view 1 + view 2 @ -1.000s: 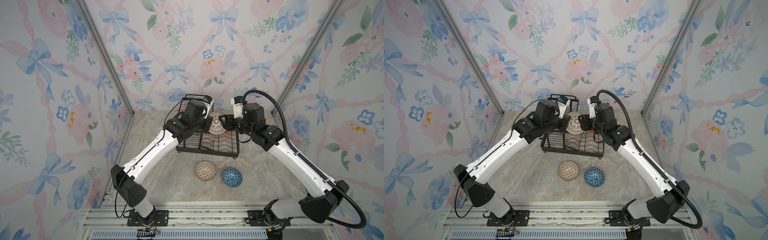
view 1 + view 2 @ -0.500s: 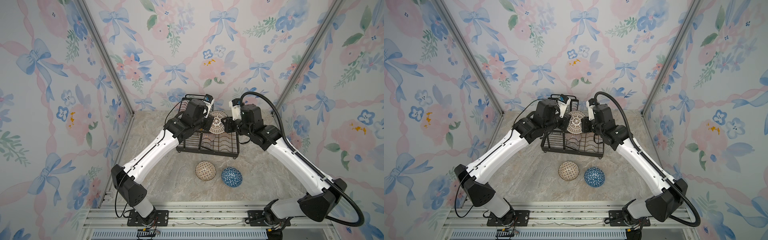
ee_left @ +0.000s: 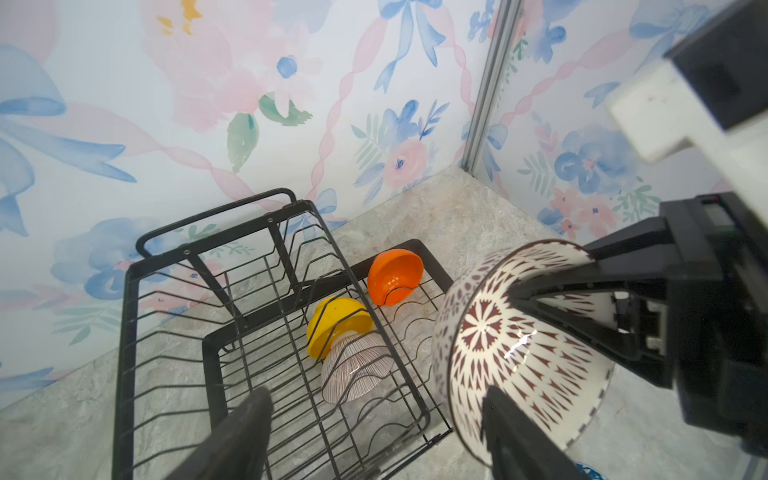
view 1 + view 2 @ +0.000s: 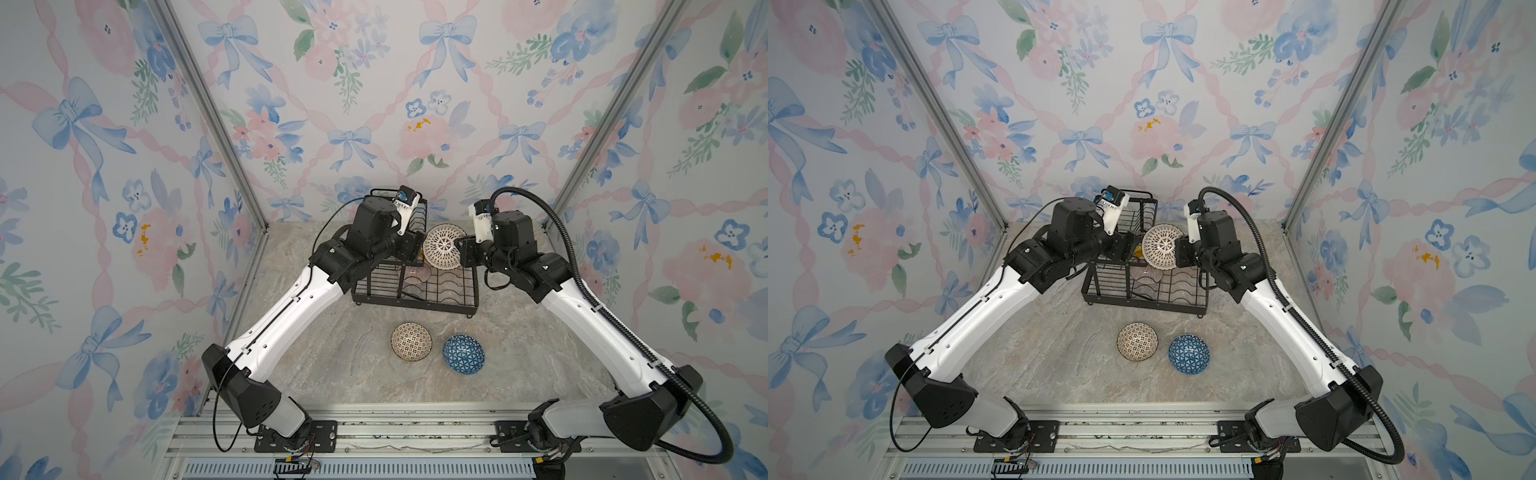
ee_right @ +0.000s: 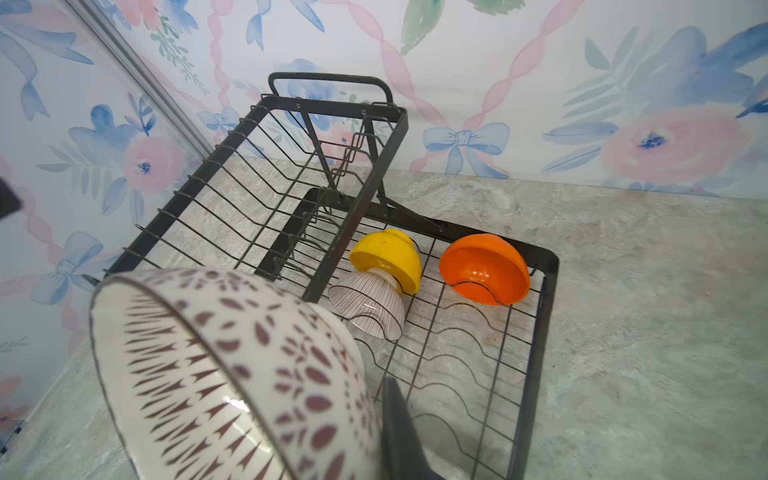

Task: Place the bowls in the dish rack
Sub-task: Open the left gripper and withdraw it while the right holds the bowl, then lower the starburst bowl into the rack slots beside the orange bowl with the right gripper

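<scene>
The white-brown lattice bowl (image 4: 444, 246) is held in the air, tilted on its side, above the lower tray of the black wire dish rack (image 4: 415, 300). It is gripped by the right hand (image 4: 460, 250), which is closed on it, with one finger (image 3: 582, 297) laid across its patterned surface. The left hand (image 3: 376, 392) is spread wide and nothing is held in it. One of its fingers (image 3: 505, 419) is seen just beside the bowl, though whether contact is made cannot be judged from the wrist view.

In the lower tray, a yellow bowl (image 3: 336, 324) and a pink-striped bowl (image 3: 357, 370) are stood on edge, touching each other. An orange bowl (image 3: 395, 276) is stood near them, apart. On the table (image 4: 332, 365), in front of the rack, the cream-brown mosaic bowl (image 4: 411, 341) and the blue bowl with white triangles (image 4: 463, 355) are placed side by side.
</scene>
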Controlling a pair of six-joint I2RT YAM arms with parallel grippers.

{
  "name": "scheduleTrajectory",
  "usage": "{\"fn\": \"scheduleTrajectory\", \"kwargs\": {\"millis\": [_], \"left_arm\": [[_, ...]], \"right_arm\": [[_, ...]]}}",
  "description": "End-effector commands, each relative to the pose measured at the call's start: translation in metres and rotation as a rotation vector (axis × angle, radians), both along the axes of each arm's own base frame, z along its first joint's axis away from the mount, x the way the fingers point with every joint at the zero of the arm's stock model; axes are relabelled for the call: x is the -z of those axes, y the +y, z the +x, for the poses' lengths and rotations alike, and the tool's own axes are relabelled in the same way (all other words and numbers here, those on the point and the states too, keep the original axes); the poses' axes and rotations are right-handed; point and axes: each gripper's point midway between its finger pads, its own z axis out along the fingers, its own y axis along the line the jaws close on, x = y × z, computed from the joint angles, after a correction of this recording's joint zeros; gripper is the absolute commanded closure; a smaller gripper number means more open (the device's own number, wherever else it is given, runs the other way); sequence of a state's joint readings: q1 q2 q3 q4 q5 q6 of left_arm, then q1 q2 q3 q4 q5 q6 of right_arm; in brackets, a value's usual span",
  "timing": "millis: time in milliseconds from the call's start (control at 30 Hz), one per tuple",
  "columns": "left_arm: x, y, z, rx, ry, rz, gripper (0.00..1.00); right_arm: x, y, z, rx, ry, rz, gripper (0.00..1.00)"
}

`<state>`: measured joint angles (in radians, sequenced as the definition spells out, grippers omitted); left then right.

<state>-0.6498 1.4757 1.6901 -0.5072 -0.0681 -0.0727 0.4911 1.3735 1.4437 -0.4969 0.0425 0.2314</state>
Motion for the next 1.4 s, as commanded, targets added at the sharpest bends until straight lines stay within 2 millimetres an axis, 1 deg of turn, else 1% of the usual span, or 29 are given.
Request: {"fn": "scheduleTrajectory", "kwargs": {"millis": [0, 67, 167, 233, 300, 367, 433, 500, 567, 667, 733, 867, 933, 1000, 1100, 1367], "left_arm": [[-0.012, 0.031, -0.008, -0.033, -0.029, -0.042, 0.08], [-0.005, 0.049, -0.011, -0.068, -0.014, -0.046, 0.02], [0.013, 0.077, -0.017, -0.124, 0.022, -0.056, 0.02], [0.024, 0.09, -0.022, -0.149, 0.046, -0.066, 0.02], [0.035, 0.097, -0.028, -0.16, 0.07, -0.074, 0.02], [0.046, 0.103, -0.033, -0.171, 0.092, -0.076, 0.02], [0.058, 0.108, -0.038, -0.178, 0.112, -0.074, 0.02], [0.069, 0.115, -0.041, -0.188, 0.137, -0.079, 0.02], [0.077, 0.121, -0.045, -0.196, 0.16, -0.092, 0.02], [0.088, 0.127, -0.051, -0.2, 0.194, -0.105, 0.02], [0.096, 0.129, -0.054, -0.199, 0.216, -0.102, 0.02], [0.109, 0.135, -0.058, -0.21, 0.254, -0.093, 0.02], [0.112, 0.136, -0.059, -0.209, 0.262, -0.096, 0.02], [0.114, 0.136, -0.058, -0.209, 0.269, -0.095, 0.02], [0.116, 0.135, -0.057, -0.207, 0.275, -0.09, 0.02], [0.121, 0.138, -0.056, -0.208, 0.283, -0.086, 0.02]], "right_arm": [[-0.016, -0.018, 0.005, 0.028, -0.119, -0.06, 1.0], [-0.013, -0.025, 0.009, 0.044, -0.154, -0.115, 1.0], [-0.004, -0.04, 0.021, 0.096, -0.205, -0.209, 1.0], [0.003, -0.048, 0.03, 0.116, -0.238, -0.265, 1.0], [0.011, -0.049, 0.038, 0.109, -0.276, -0.326, 1.0], [0.021, -0.041, 0.046, 0.035, -0.354, -0.394, 1.0], [0.032, -0.039, 0.053, 0.005, -0.449, -0.437, 1.0], [0.042, -0.045, 0.064, 0.013, -0.496, -0.46, 1.0], [0.053, -0.053, 0.077, 0.03, -0.487, -0.504, 1.0], [0.067, -0.061, 0.095, 0.057, -0.506, -0.58, 1.0], [0.071, -0.063, 0.104, 0.072, -0.515, -0.578, 1.0], [0.078, -0.06, 0.119, 0.058, -0.533, -0.587, 1.0], [0.077, -0.057, 0.122, 0.048, -0.558, -0.602, 1.0], [0.087, -0.053, 0.128, 0.027, -0.573, -0.633, 1.0], [0.093, -0.051, 0.133, 0.011, -0.611, -0.695, 1.0], [0.112, -0.047, 0.137, -0.023, -0.673, -0.859, 1.0]]}}
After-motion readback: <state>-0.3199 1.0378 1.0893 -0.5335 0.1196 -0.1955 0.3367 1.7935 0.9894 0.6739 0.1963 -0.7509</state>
